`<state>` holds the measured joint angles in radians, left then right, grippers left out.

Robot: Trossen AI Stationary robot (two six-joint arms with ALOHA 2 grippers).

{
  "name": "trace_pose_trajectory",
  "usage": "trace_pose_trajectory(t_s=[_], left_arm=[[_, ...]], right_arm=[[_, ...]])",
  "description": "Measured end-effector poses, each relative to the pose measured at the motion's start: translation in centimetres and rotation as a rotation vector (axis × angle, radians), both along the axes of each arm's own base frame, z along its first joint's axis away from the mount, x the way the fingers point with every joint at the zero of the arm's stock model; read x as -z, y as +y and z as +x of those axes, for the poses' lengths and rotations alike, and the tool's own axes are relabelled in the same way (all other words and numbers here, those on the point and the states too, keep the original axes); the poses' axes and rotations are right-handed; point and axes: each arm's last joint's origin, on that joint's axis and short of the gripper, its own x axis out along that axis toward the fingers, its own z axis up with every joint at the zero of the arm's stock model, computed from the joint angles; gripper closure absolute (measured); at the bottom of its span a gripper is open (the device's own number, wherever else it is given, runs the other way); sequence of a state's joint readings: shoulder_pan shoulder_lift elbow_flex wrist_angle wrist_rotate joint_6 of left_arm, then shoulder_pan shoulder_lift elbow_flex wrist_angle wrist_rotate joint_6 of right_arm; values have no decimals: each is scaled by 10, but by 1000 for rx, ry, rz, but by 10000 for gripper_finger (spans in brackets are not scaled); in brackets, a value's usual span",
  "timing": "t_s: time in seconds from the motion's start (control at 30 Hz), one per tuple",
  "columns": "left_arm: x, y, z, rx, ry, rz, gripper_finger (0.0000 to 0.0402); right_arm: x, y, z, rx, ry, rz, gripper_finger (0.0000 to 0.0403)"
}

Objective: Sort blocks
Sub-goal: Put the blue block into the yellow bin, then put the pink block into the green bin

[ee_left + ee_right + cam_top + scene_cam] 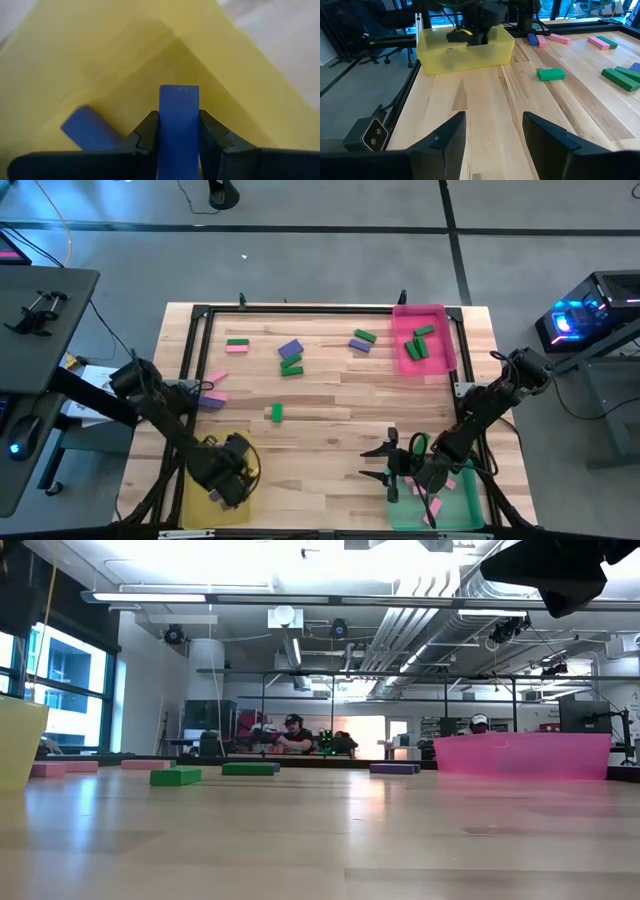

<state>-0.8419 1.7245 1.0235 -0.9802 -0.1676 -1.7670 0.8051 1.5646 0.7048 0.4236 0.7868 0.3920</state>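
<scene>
My left gripper hangs over the yellow tray at the table's near left, shut on a purple-blue block. A second purple-blue block lies on the tray floor. The right wrist view shows this gripper above the tray. My right gripper stands open above bare wood beside the green tray, with nothing between its fingers. Green, pink and purple blocks lie scattered across the far half of the table. My left gripper pinches the purple-blue block by its two long sides between the two fingers. The fingers point down from above and run along the block, whose free end sticks out past the fingertips. The block hangs clear above the tray floor.
A pink tray with green blocks stands at the far right corner. The green tray holds pink blocks. A lone green block lies mid-table. Pink and purple blocks lie near the left arm. A black frame rims the table.
</scene>
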Motion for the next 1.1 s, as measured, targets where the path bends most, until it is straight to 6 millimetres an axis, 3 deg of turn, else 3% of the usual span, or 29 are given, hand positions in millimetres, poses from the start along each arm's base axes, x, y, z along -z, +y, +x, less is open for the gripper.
trace_pose_trajectory(t_s=[0.13, 0.3, 0.47, 0.57, 0.8, 0.97, 1.1], left_arm=[[4, 12, 6, -6, 26, 19, 285], [-6, 19, 10, 18, 15, -11, 213], [-37, 26, 2, 56, -44, -104, 174], [-61, 40, -5, 76, -161, -68, 170], [-104, 94, -8, -3, -419, 171, 181], [-108, 146, -1, -101, -279, 244, 195], [-97, 186, 5, -158, -97, 196, 205]], right_arm=[[0, 0, 0, 0, 0, 0, 222], [0, 0, 0, 3, 0, 10, 222], [0, 0, 0, 3, 0, 10, 222], [0, -1, 1, 6, 0, 9, 222], [0, -5, 4, 25, 0, 11, 222], [0, -6, 5, 25, 1, 12, 222], [0, -6, 5, 24, 2, 12, 222]])
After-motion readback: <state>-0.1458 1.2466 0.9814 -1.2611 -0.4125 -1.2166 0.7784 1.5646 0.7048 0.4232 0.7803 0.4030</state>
